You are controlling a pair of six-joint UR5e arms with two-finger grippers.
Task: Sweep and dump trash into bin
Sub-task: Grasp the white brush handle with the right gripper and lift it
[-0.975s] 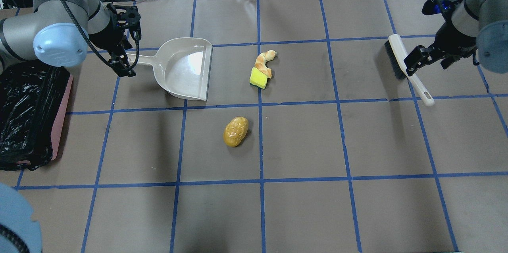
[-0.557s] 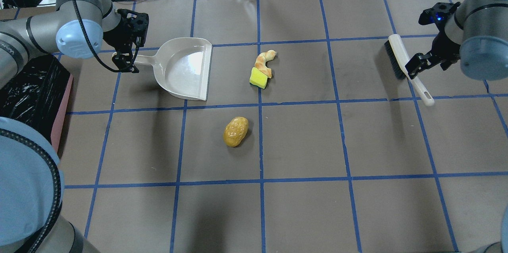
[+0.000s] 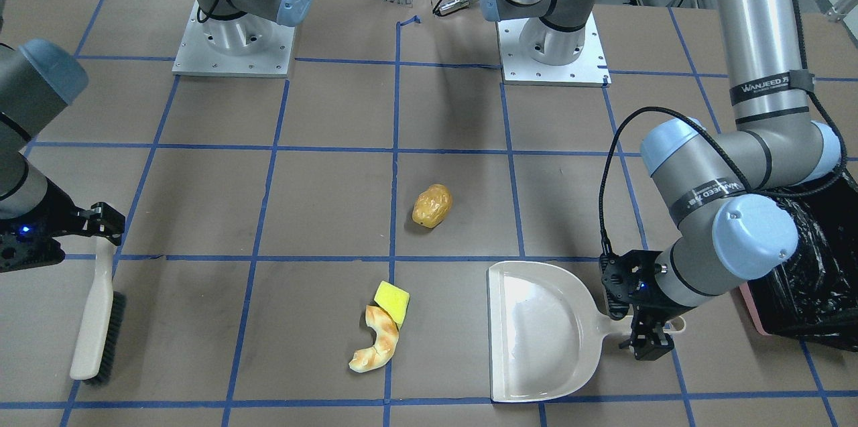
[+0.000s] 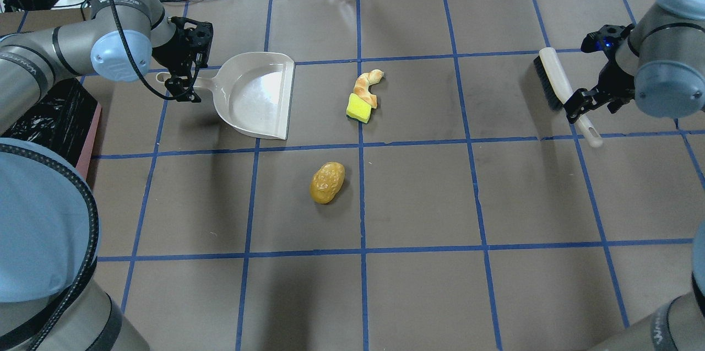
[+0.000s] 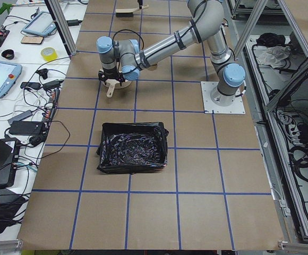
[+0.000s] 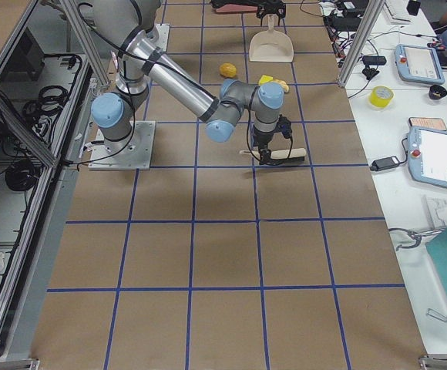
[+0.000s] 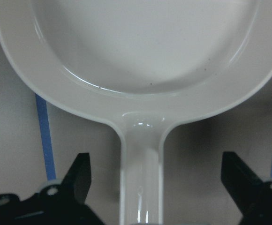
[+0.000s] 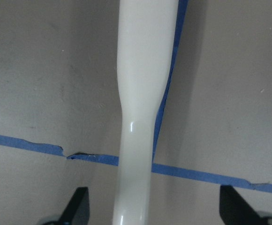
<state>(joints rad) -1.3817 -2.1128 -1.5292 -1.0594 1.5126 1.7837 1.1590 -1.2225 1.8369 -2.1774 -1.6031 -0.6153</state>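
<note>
Worktop (image 4: 440, 202) covered in brown paper with a blue tape grid, and two robot arms reaching to its far edge. Bin (image 5: 133, 151), pink and lined with a crinkly black bag, sits by the worktop's left edge, close to the end of the dustpan's handle; no trash shows inside it. Beige dustpan (image 4: 259, 95) lies flat and empty toward the far left corner, its mouth facing the middle of the worktop. Left gripper (image 4: 184, 82) sits over the dustpan's handle with jaws spread wide on either side of it, touching nothing and holding nothing. White brush (image 4: 559, 84) with dark bristles lies near the far right corner. Right gripper (image 4: 583, 104) straddles the brush handle the same way, jaws wide open and not closed on it. The trash is loose near the worktop's centre: a golden-brown nugget (image 4: 327, 182) alone, and nearer the far edge a curved tan croissant piece (image 4: 368, 85) touching a yellow-green sponge block (image 4: 359, 108). The task looks barely begun: neither tool is gripped yet, nothing is swept, and all three pieces have yet to reach the dustpan and then the bin
</note>
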